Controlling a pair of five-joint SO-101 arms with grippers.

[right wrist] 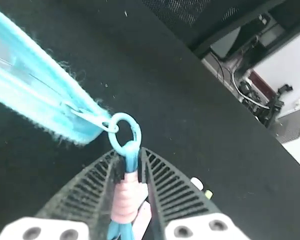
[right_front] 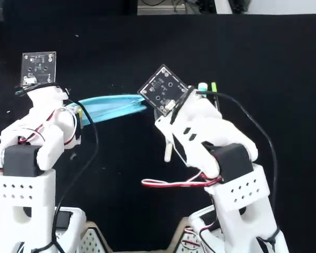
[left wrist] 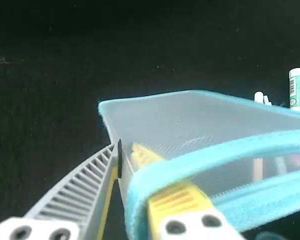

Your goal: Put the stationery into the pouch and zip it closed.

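High view. Left arm (right_front: 29, 142) and right arm (right_front: 216, 147) stand side by side on the black table (right_front: 121, 47). The blue pouch (right_front: 113, 107) is stretched between the two wrists, one end at each. A glue stick (right_front: 203, 87) and a green pen (right_front: 214, 86) sit on the table just beyond the right wrist, outside the pouch.

Left wrist view. The left gripper (left wrist: 124, 156) is clamped on the near end of the pouch, with the mesh wall and blue edge band pinched between the grey finger and the yellow-padded one. The pouch runs off to the right from the fingertips. The glue stick lies past its far end, with a white pen (left wrist: 260, 97) just beside it.

Right wrist view. The right gripper (right wrist: 132, 155) is closed tight on the zipper pull (right wrist: 125, 200), a blue cord with a pink bead held between the fingers. The pull's ring (right wrist: 138, 134) sits just off the fingertips, hooked to the slider at the pouch's corner. That end of the pouch lies just ahead of the fingertips, to one side.
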